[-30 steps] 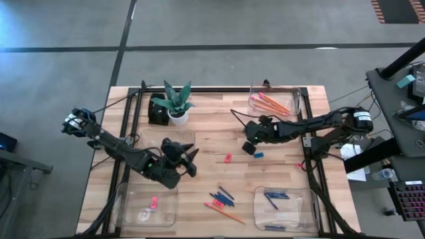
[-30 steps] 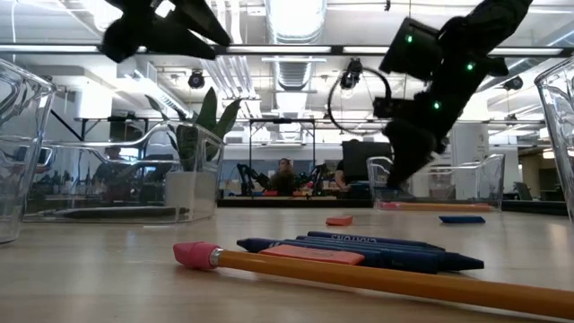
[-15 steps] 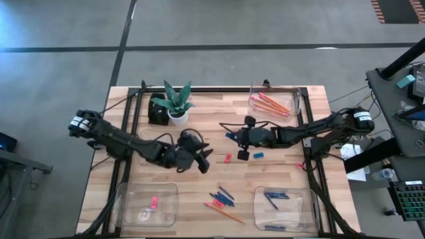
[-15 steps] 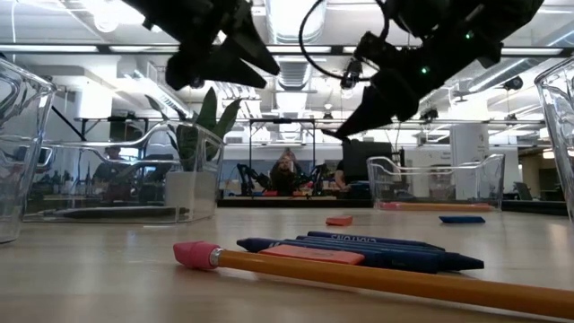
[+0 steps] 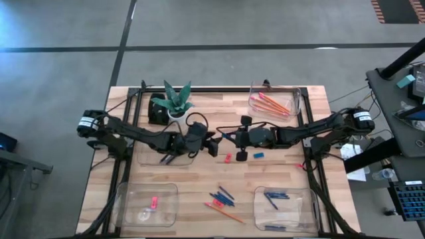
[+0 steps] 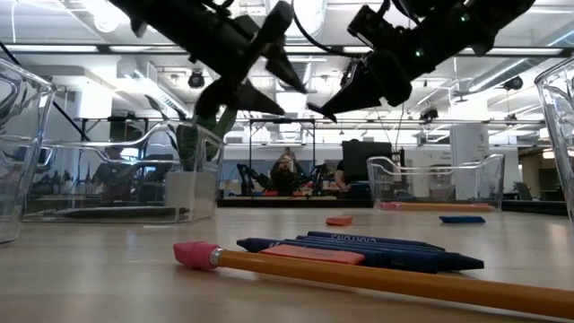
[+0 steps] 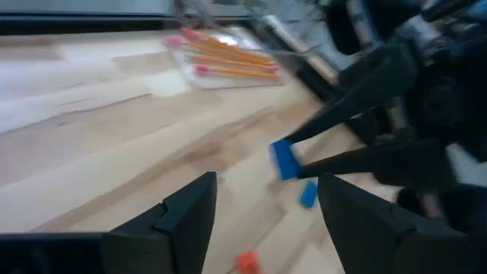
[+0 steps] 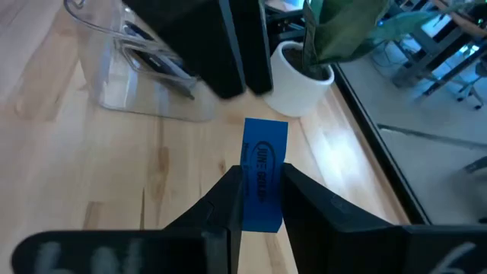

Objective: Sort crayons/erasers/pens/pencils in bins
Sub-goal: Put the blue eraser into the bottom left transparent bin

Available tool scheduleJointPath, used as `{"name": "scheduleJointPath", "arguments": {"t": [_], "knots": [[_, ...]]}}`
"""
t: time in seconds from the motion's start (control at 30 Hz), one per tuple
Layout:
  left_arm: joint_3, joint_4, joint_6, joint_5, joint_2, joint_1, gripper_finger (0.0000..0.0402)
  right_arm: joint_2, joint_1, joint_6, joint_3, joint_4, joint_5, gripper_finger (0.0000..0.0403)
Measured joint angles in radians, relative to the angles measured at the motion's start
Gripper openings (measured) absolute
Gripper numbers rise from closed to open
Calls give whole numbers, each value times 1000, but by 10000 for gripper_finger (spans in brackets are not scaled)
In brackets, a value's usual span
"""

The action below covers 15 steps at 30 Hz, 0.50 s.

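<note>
My right gripper (image 8: 261,199) hangs over the table's middle, shut on a blue eraser (image 8: 263,164) with dark print. My left gripper (image 7: 262,217) is open and faces that eraser (image 7: 284,160) from the table's left, a short way off, touching nothing. In the high view the two grippers (image 5: 214,143) (image 5: 230,137) nearly meet. A pink eraser (image 5: 228,158) and a second blue eraser (image 5: 258,155) lie flat on the wood below them. Orange pencils (image 5: 272,102) lie in the far right bin (image 5: 295,99). My right gripper pinches the blue eraser by its two long narrow sides (image 8: 261,205) between its two fingers, on the half nearer the wrist. The printed face shows and the free end (image 8: 265,129) sticks out past the fingertips. The fingers come from the table's right, slanting slightly down. The eraser is clear of the table.
A potted plant (image 5: 176,103) stands at the far left. A clear bin (image 5: 147,156) lies under my left arm. The near left bin (image 5: 146,204) holds a pink eraser. The near right bin (image 5: 285,207) holds blue sticks. Loose blue sticks and a pencil (image 5: 222,202) lie near the front edge.
My left gripper has swung from beyond and to the right of the near left bin toward the table's middle and my right gripper, and has opened wider. My right gripper has risen from pointing down to nearly level, rolled, and carried the blue eraser a little toward the table's left.
</note>
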Motion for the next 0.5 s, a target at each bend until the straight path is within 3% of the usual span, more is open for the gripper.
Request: {"name": "scheduleJointPath", "arguments": {"t": [0.17,0.5], "knots": [[1,109,4,19,32,11,221,0,0,-16,10,0,0,70],[1,174,3,18,33,13,221,0,0,-60,23,40,0,68]]}}
